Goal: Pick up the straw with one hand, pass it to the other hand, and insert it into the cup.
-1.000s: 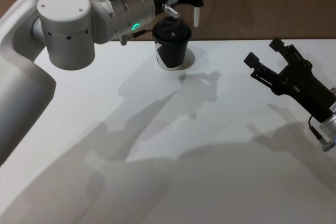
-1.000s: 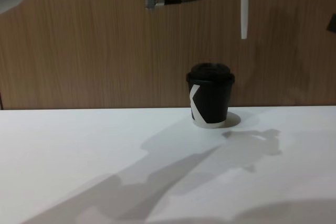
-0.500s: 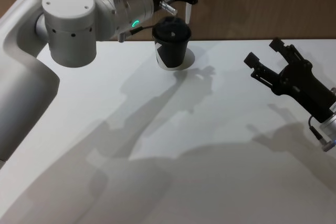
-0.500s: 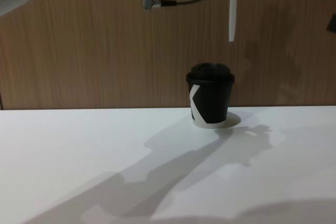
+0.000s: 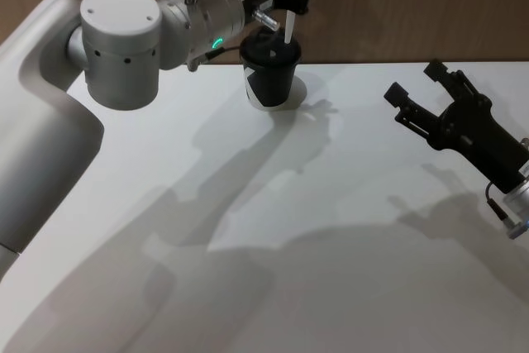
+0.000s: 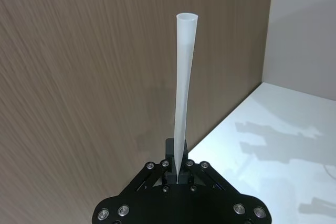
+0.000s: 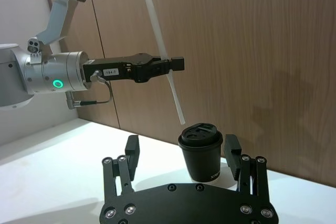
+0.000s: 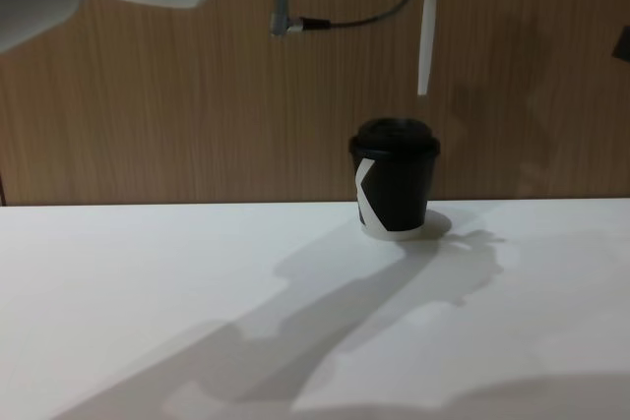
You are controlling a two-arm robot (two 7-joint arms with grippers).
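Straw hangs nearly upright just above the cup at the table's far edge, pinched about mid-length by your left hand, whose fingers are closed on it. It looks light, thin and easily crushed, so keep that grip gentle. Your right hand waits spread wide and empty near the table's right edge.

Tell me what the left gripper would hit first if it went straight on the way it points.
Probably the wood wall: the left gripper, shut on the straw, faces it, though depth is unclear.
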